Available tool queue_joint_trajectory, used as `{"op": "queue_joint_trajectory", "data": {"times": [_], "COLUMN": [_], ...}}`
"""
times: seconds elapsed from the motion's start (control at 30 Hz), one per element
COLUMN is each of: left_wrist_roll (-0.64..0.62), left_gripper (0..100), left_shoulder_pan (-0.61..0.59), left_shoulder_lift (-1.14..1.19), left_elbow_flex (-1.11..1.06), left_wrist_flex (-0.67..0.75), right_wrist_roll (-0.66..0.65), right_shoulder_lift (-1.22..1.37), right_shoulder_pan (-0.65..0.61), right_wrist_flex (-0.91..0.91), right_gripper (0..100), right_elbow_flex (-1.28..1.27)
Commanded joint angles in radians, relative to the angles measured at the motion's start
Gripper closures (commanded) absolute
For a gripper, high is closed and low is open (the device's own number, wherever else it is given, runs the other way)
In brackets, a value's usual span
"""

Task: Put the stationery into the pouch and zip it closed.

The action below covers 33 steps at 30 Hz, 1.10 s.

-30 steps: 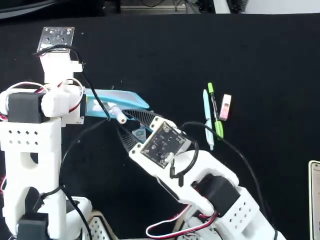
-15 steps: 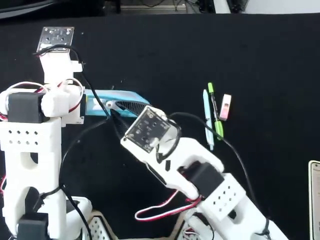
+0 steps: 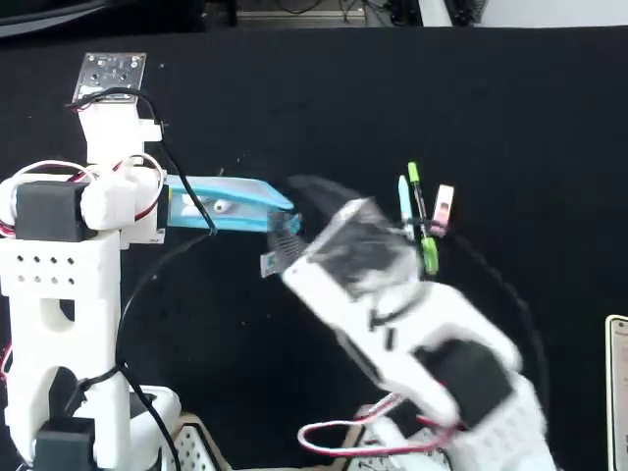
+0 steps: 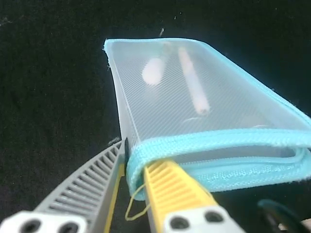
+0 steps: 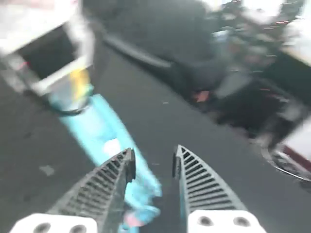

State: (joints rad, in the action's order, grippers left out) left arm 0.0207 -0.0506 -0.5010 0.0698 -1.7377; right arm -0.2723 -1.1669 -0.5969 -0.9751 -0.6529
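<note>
Around the middle of the black tabletop [image 3: 491,118], the right claw [image 5: 153,160] is seen with its two ribbed fingers parted by a narrow gap and nothing held between them. It is poised just above the right end of a see-through turquoise pouch [image 3: 235,204]. The pouch is held up off the table left of the tabletop's middle. Its left end is pinched at the woven edge by the left claw [image 4: 135,158], which is closed tight on it. Inside the pouch a white pen [image 4: 193,82] and a pale oval item [image 4: 153,72] are visible. Right of the middle, well apart from the pouch, a blue pen [image 3: 403,199], a green highlighter [image 3: 422,221] and a small pink and white block [image 3: 444,209] are lined up side by side.
</note>
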Motion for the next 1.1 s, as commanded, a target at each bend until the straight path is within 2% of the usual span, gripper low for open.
{"op": "queue_joint_trajectory", "data": {"times": [0.0,0.1,0.23,0.47,0.63,0.77,1.07], "left_wrist_roll": [0.005,0.005,0.003,0.003,0.003,0.003,0.003], "left_gripper": [97,97,97,97,97,97,97], "left_shoulder_pan": [0.008,0.008,0.008,0.008,0.004,0.007,0.007], "left_shoulder_lift": [-0.012,-0.012,-0.012,-0.012,-0.012,-0.012,-0.012], "left_elbow_flex": [0.036,0.036,0.036,0.035,0.035,0.035,0.035], "left_wrist_flex": [0.003,0.003,0.003,0.003,0.002,0.002,0.002], "right_wrist_roll": [-0.006,-0.002,0.057,0.064,0.066,0.147,0.192], "right_shoulder_lift": [-0.012,0.059,0.216,0.576,0.823,1.015,1.415], "right_shoulder_pan": [0.262,0.427,0.555,0.591,0.687,0.761,0.779], "right_wrist_flex": [-0.11,-0.155,-0.163,-0.167,-0.167,-0.16,-0.19], "right_gripper": [88.9,88.9,88.9,88.9,88.9,88.8,88.8], "right_elbow_flex": [0.133,0.119,0.102,0.185,0.315,0.441,0.75]}}
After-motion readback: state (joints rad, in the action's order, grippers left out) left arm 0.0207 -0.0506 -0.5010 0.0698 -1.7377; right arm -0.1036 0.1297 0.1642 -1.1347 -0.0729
